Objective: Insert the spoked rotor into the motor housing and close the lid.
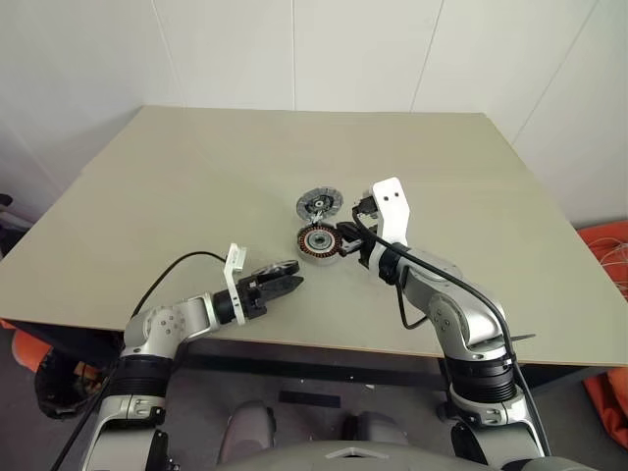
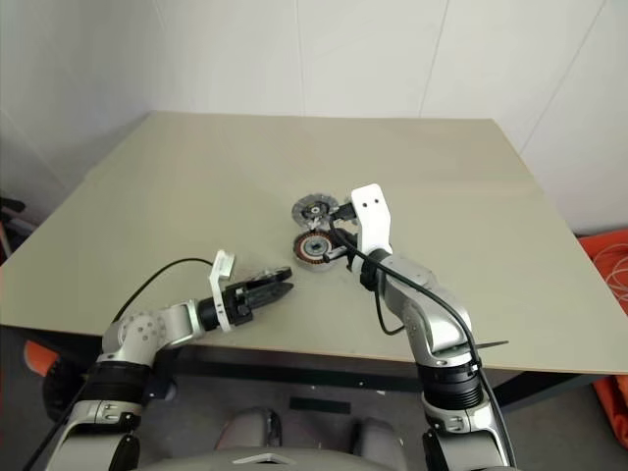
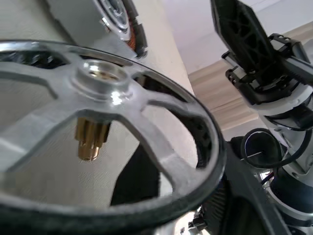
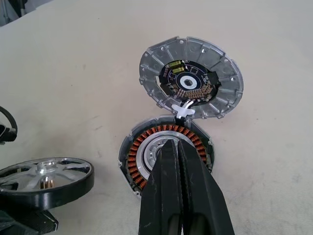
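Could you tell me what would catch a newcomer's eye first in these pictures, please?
The opened motor housing near the middle of the table, its copper windings bright, with the ribbed lid flipped open just behind it. The right gripper, fingers shut, rests at the housing's rim. Nearer the table's front edge, the left gripper carries the black spoked rotor.
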Controlling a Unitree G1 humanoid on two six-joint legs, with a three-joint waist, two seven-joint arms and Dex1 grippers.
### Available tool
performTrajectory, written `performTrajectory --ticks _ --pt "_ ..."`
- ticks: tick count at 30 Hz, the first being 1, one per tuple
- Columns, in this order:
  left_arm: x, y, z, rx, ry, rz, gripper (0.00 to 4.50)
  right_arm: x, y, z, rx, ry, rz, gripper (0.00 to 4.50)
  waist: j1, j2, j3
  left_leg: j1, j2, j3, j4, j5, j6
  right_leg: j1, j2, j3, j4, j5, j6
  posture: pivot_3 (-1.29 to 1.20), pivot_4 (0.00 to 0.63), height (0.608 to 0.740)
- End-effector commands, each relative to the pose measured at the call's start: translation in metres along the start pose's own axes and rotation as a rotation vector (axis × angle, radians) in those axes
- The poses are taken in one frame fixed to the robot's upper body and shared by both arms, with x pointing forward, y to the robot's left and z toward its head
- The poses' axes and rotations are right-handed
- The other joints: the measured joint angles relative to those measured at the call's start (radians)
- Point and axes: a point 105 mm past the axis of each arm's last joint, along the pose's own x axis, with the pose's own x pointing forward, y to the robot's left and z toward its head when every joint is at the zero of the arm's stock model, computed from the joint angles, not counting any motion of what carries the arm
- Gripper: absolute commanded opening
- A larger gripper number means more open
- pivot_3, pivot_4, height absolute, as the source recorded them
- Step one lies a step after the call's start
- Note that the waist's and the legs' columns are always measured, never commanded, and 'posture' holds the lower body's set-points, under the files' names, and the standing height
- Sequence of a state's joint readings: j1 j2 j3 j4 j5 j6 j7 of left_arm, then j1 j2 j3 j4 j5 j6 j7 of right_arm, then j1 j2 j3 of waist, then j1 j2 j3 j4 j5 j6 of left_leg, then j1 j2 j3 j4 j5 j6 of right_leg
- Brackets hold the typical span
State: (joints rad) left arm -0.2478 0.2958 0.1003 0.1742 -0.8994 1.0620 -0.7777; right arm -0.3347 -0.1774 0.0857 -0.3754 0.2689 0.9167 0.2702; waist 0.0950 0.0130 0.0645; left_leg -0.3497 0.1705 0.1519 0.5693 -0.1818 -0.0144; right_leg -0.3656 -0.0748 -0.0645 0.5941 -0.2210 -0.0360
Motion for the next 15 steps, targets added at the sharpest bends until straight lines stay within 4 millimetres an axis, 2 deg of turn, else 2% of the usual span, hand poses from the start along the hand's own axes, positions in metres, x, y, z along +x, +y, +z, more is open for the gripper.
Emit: performTrajectory --ticks 1,5,9,15 --pt "-0.005 -0.007 0.003 0.004 -0.004 -0.012 2.26 -0.001 0.004 0.016 -0.024 -0.064 0.017 0.0 0.0 0.0 0.0 0.0 0.0 0.0 0.0 0.0 0.0 0.0 0.0 0.0 0.0 0.0 0.0 0.0 0.0 0.74" --pt "-0.016 -0.008 0.0 -0.016 -0.018 0.016 3.55 -0.001 0.004 0.017 -0.023 -0.066 0.017 0.0 0.0 0.0 0.0 -0.001 0.0 0.0 0.0 0.0 0.0 -0.001 0.0 0.0 0.0 0.0 -0.001 0.0 0.0 0.74" --pt "-0.027 -0.005 -0.001 -0.052 -0.051 0.055 3.55 -0.001 0.004 0.017 -0.022 -0.066 0.017 0.0 -0.002 0.0 0.0 0.0 0.0 0.0 0.0 0.0 0.0 -0.001 0.0 0.0 0.002 0.0 -0.002 0.0 0.0 0.74" --pt "-0.042 0.013 0.0 -0.114 -0.18 0.201 3.55 0.0 0.004 0.017 -0.021 -0.067 0.017 0.0 -0.002 -0.001 0.0 0.001 0.0 0.0 0.001 0.0 0.0 0.0 0.0 0.001 0.003 -0.001 -0.001 0.0 0.0 0.74"
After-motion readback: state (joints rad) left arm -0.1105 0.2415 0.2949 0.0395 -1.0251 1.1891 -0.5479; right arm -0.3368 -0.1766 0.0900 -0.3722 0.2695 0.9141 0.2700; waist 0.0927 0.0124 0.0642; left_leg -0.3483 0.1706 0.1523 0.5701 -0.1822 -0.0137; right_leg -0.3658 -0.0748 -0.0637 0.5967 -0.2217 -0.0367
